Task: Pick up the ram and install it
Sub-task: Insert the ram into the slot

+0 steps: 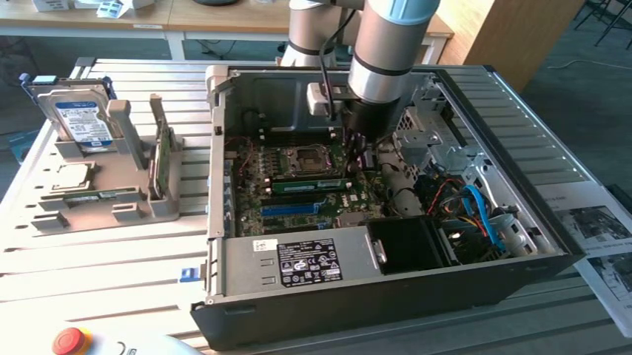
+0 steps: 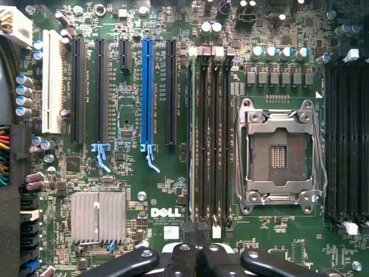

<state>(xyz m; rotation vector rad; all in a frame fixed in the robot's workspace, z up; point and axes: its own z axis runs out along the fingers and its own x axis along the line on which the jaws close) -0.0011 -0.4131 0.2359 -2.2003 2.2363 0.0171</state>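
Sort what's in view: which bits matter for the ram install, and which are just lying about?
Job in hand:
- green ram stick at the memory slots
- hand, shut, over the board

Lying about:
- hard drive and processor chip in the holder
- red button
- papers

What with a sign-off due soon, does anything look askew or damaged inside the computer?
Nothing stands out. The green memory stick lies straight along the slots beside the empty processor socket, and no damage is visible.
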